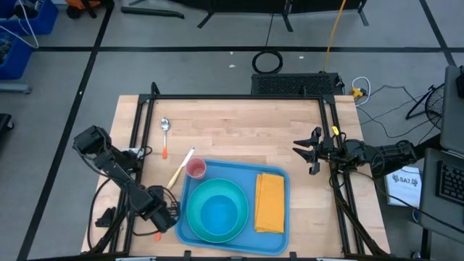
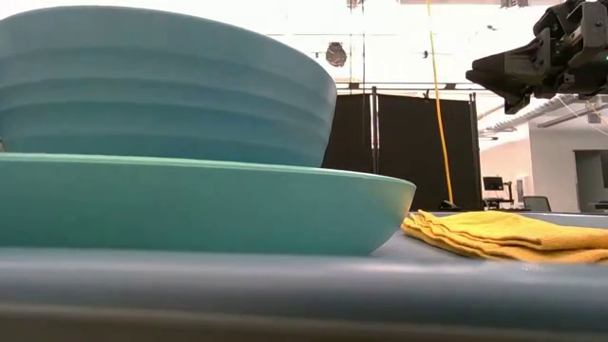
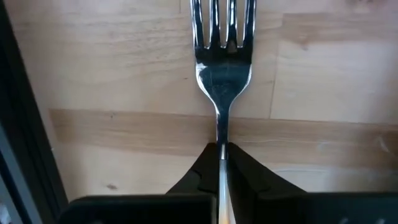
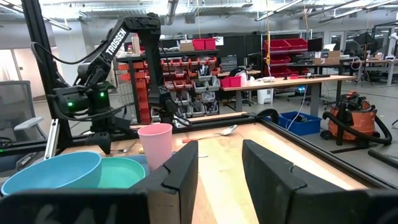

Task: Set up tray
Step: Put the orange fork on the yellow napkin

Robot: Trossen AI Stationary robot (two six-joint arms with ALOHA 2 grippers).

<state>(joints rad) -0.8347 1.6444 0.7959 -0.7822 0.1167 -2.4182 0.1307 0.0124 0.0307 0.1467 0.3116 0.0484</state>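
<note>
The blue tray [image 1: 233, 169] lies at the table's near edge. On it a blue bowl [image 1: 217, 212] sits in a teal plate [image 2: 190, 204], with a folded yellow napkin [image 1: 270, 203] to the right and a pink cup [image 1: 196, 170] upright at its far left corner. My left gripper [image 1: 165, 217] is low beside the tray's left rim, shut on a silver fork [image 3: 222, 68]. My right gripper [image 1: 307, 152] hovers open to the right of the tray, its fingers facing the cup [image 4: 155, 146]. My left gripper pinches the fork's slim neck [image 3: 222, 138] just behind the head between its two fingers. The fork lies flat across the fingers and the tines [image 3: 222, 22] stick out past the fingertips over the bare wood. I cannot tell whether the fork touches the table.
A spoon with an orange handle [image 1: 165, 135] and a yellow-handled utensil [image 1: 180, 169] lie on the wood beyond the tray's far left corner. Black frame rails [image 1: 239, 98] run along the table's far, left and right sides. Bare wood stretches from the tray to the far rail.
</note>
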